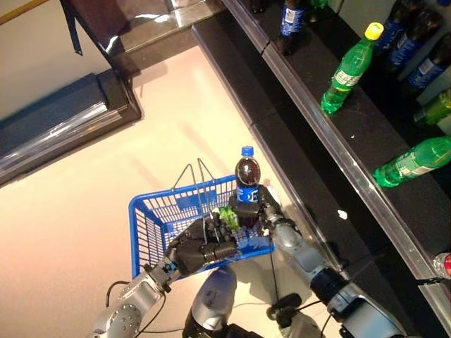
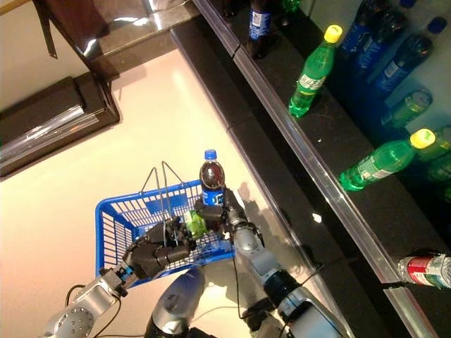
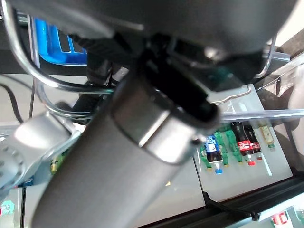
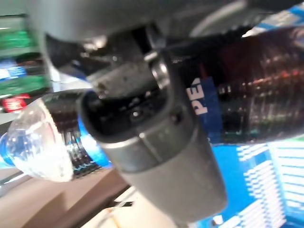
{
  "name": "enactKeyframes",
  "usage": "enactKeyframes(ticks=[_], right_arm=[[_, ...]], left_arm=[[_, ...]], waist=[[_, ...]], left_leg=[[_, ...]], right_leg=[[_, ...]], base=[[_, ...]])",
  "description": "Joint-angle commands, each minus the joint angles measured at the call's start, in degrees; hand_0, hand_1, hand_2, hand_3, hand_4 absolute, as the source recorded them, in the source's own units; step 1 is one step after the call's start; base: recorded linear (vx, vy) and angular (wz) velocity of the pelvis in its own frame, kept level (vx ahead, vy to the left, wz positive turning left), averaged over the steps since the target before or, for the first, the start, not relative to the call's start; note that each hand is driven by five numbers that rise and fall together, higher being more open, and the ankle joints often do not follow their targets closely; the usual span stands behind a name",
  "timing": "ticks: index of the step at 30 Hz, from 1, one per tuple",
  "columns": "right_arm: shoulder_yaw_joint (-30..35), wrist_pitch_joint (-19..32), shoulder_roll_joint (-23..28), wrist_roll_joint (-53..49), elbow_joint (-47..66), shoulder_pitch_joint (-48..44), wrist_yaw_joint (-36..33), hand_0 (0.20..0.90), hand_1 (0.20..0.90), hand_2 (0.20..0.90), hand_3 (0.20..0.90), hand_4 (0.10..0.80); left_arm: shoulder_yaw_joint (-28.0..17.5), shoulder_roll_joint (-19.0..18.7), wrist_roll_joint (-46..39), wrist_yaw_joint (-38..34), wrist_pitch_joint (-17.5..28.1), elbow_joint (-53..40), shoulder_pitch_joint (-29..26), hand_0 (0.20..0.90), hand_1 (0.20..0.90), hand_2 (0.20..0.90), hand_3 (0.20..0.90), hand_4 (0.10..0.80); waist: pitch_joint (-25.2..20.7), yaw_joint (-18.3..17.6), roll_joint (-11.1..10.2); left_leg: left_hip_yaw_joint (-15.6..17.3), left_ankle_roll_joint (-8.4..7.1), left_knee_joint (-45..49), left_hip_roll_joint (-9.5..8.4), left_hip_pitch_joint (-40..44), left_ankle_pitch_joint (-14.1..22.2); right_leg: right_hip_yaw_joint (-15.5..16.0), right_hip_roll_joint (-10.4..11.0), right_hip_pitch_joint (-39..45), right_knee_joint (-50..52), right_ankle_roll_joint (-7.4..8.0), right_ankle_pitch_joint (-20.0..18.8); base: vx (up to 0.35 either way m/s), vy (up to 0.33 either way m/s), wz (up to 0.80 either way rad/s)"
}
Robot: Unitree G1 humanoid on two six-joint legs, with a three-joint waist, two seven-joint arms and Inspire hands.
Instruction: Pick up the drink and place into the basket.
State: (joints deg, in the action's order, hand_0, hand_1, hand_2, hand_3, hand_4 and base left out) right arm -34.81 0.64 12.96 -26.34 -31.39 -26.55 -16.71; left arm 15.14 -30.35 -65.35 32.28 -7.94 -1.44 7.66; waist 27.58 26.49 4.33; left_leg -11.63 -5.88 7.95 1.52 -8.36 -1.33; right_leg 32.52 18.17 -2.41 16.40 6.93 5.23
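A dark cola bottle (image 1: 247,177) with a blue cap and blue label stands upright above the far right corner of a blue wire basket (image 1: 151,218), its lower part hidden by the robot's right hand (image 1: 266,211). That hand has its fingers and thumb curled round the bottle's body, over the label; the right wrist view shows the thumb wrapped across the dark ribbed plastic with the basket's blue mesh behind it. Whether the bottle's base rests inside the basket or hangs just over its rim cannot be told.

The left hand (image 1: 201,250) sits at the basket's near edge with its fingers curled round the thin metal carrying handles (image 1: 194,184), which rise in two wire loops over the basket. Something green (image 1: 227,215) lies inside the basket between the two hands.

The basket is above a pale, glossy floor (image 1: 84,190). To the right runs a dark shelf (image 1: 338,134) with a metal front rail. On it stand several green bottles (image 1: 349,68) with yellow caps, upright, and further back stand dark bottles (image 1: 291,17) with blue labels
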Motion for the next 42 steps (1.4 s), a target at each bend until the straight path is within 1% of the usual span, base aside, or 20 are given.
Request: enactKeyframes(ticks=[1,5,6,9,10,11,14,16,17,20,25,28,32,34,40,41,42], right_arm=[[-4.0,2.7,-6.8,0.8,2.1,-8.6,1.1,0.3,0.3,0.3,0.2,0.1],[-4.9,-1.8,-7.3,2.5,-3.9,-11.4,4.7,0.3,0.3,0.3,0.2,0.1],[-5.3,-4.0,-7.4,3.5,-5.4,-12.0,6.0,0.3,0.3,0.3,0.2,0.1],[-6.7,-7.9,-7.1,4.7,-9.3,-13.1,10.5,0.3,0.3,0.3,0.2,0.1],[-7.4,-11.0,-7.1,6.9,-10.8,-13.4,13.2,0.3,0.3,0.3,0.2,0.1],[-8.5,-11.8,-6.9,7.6,-11.7,-13.9,15.1,0.3,0.3,0.3,0.2,0.1],[-9.5,-13.2,-6.9,11.3,-13.7,-14.8,16.4,0.3,0.3,0.3,0.2,0.1],[-10.3,-12.9,-6.6,16.5,-15.1,-16.1,17.1,0.3,0.3,0.3,0.2,0.1],[-10.5,-12.4,-6.4,20.6,-16.2,-17.2,14.3,0.3,0.3,0.3,0.2,0.1],[-10.2,-11.7,-6.0,28.2,-18.8,-19.8,12.4,0.3,0.3,0.3,0.2,0.1],[-11.3,-10.9,-5.1,42.9,-18.8,-21.8,12.7,0.3,0.3,0.3,0.2,0.1],[-12.2,-11.1,-4.7,45.1,-18.3,-22.2,12.4,0.3,0.3,0.3,0.2,0.1],[-13.0,-13.4,-5.1,47.9,-16.7,-22.4,10.9,0.3,0.3,0.3,0.2,0.1],[-13.2,-13.4,-5.3,49.6,-17.1,-22.8,10.7,0.3,0.3,0.3,0.2,0.1],[-13.9,-14.9,-5.5,51.3,-18.0,-22.5,11.9,0.3,0.3,0.3,0.2,0.1],[-13.8,-14.9,-5.5,51.7,-18.5,-22.5,12.1,0.326,0.326,0.326,0.23,0.13],[-13.8,-15.0,-5.4,51.7,-18.7,-22.5,12.3,0.326,0.326,0.326,0.23,0.13]], left_arm=[[-0.7,0.6,-5.7,13.6,4.6,-23.3,-6.3,0.3,0.3,0.3,0.2,0.1],[-0.5,0.7,-5.9,12.9,3.1,-24.1,-8.2,0.3,0.3,0.3,0.2,0.1],[-0.4,0.7,-5.8,12.7,2.9,-24.2,-8.6,0.3,0.3,0.3,0.2,0.1],[-0.3,0.7,-5.4,11.9,1.9,-24.7,-9.5,0.3,0.3,0.3,0.2,0.1],[-0.7,0.6,-5.4,11.6,1.0,-24.9,-9.7,0.3,0.3,0.3,0.2,0.1],[-0.5,0.4,-5.1,11.5,0.9,-24.9,-9.9,0.3,0.3,0.3,0.2,0.1],[-0.5,0.0,-5.0,11.2,0.3,-25.2,-10.3,0.3,0.3,0.3,0.2,0.1],[-0.6,0.0,-4.5,11.2,-0.2,-25.2,-10.4,0.3,0.3,0.3,0.2,0.1],[-0.3,0.3,-3.3,10.8,-0.3,-25.1,-10.4,0.3,0.3,0.3,0.2,0.1],[0.0,0.8,-2.6,9.9,-0.4,-24.7,-11.0,0.3,0.3,0.3,0.2,0.1],[-0.6,1.9,-1.9,9.4,-1.3,-24.8,-11.3,0.3,0.3,0.3,0.2,0.1],[-0.6,2.1,-1.9,9.2,-1.6,-25.2,-11.3,0.3,0.3,0.3,0.2,0.1],[-0.1,2.4,-1.3,8.1,-1.5,-25.7,-11.4,0.3,0.3,0.3,0.2,0.1],[0.1,2.4,-1.5,7.5,-1.2,-25.7,-11.6,0.3,0.3,0.3,0.2,0.1],[0.5,2.2,-2.5,6.1,-1.2,-26.1,-12.1,0.3,0.3,0.3,0.2,0.1],[0.5,2.1,-2.4,6.1,-1.3,-26.1,-12.1,0.3,0.3,0.3,0.2,0.1],[0.4,2.1,-2.5,6.0,-1.5,-26.2,-12.0,0.3,0.3,0.3,0.2,0.1]], waist=[[-1.8,0.2,-0.1],[-0.7,1.0,-0.3],[-0.5,1.2,-0.4],[0.3,1.7,-0.8],[0.7,2.0,-1.1],[0.9,2.3,-1.4],[1.3,2.6,-1.8],[1.6,2.9,-2.0],[2.0,3.0,-2.1],[2.1,3.1,-2.1],[2.2,3.0,-2.3],[2.2,3.1,-2.3],[2.2,2.9,-2.4],[2.2,2.8,-2.3],[2.2,2.7,-2.3],[2.2,2.7,-2.4],[2.2,2.8,-2.5]], left_leg=[[-0.1,1.15,5.4,-1.42,-6.0,-1.6],[-0.4,1.1,5.9,-1.6,-6.6,-1.5],[-0.4,1.11,6.0,-1.64,-6.8,-1.4],[-0.5,1.21,6.2,-1.68,-7.1,-1.4],[-0.5,1.25,6.1,-1.62,-7.2,-1.5],[-0.6,1.32,6.1,-1.63,-7.4,-1.5],[-0.7,1.45,6.0,-1.68,-7.6,-1.6],[-0.7,1.59,5.8,-1.67,-7.7,-1.7],[-0.8,1.69,5.8,-1.7,-8.0,-1.8],[-0.6,1.83,5.6,-1.66,-8.1,-2.0],[-0.2,2.02,5.3,-1.46,-8.3,-2.1],[-0.1,2.15,5.2,-1.51,-8.4,-2.2],[-0.1,2.28,5.0,-1.42,-8.6,-2.3],[0.0,2.33,5.1,-1.38,-8.7,-2.2],[0.4,2.42,5.2,-1.26,-9.1,-2.3],[0.4,2.42,5.1,-1.19,-9.1,-2.3],[0.4,2.41,5.1,-1.16,-9.1,-2.3]], right_leg=[[-3.4,-1.8,4.2,-1.0,-2.37,-1.0],[-3.1,-1.4,3.9,-0.5,-2.22,-1.1],[-3.1,-1.3,3.8,-0.3,-2.21,-1.0],[-3.0,-1.2,3.5,0.0,-2.1,-1.1],[-2.9,-1.1,3.4,0.1,-2.03,-1.1],[-2.9,-1.1,3.2,0.1,-1.94,-1.2],[-3.1,-1.2,3.0,0.1,-1.83,-1.3],[-3.2,-1.3,2.8,0.0,-1.77,-1.5],[-3.4,-1.4,2.5,0.1,-1.65,-1.8],[-3.5,-1.3,2.0,0.3,-1.46,-2.1],[-3.7,-1.3,1.4,0.4,-1.15,-2.4],[-3.8,-1.3,1.2,0.3,-0.95,-2.6],[-4.0,-1.2,0.8,0.3,-0.75,-2.8],[-4.0,-1.1,0.5,0.5,-0.63,-2.9],[-4.1,-0.8,-0.1,1.0,-0.39,-3.0],[-4.1,-0.9,-0.1,0.8,-0.38,-3.0],[-4.1,-0.9,0.0,0.7,-0.39,-3.0]], base=[[0.004,-0.031,0.01],[0.011,-0.033,0.02],[0.0,0.0,0.0],[0.012,-0.042,0.02],[0.027,-0.068,0.05],[0.027,-0.071,0.06],[0.014,-0.046,0.02],[-0.002,-0.052,0.01],[-0.01,-0.048,0.02],[-0.011,-0.018,0.05],[-0.008,-0.004,0.05],[0.0,0.0,0.0],[0.0,0.0,0.0],[0.0,0.0,0.0],[0.0,0.0,0.0],[0.0,0.0,0.0],[0.0,0.0,0.0]])
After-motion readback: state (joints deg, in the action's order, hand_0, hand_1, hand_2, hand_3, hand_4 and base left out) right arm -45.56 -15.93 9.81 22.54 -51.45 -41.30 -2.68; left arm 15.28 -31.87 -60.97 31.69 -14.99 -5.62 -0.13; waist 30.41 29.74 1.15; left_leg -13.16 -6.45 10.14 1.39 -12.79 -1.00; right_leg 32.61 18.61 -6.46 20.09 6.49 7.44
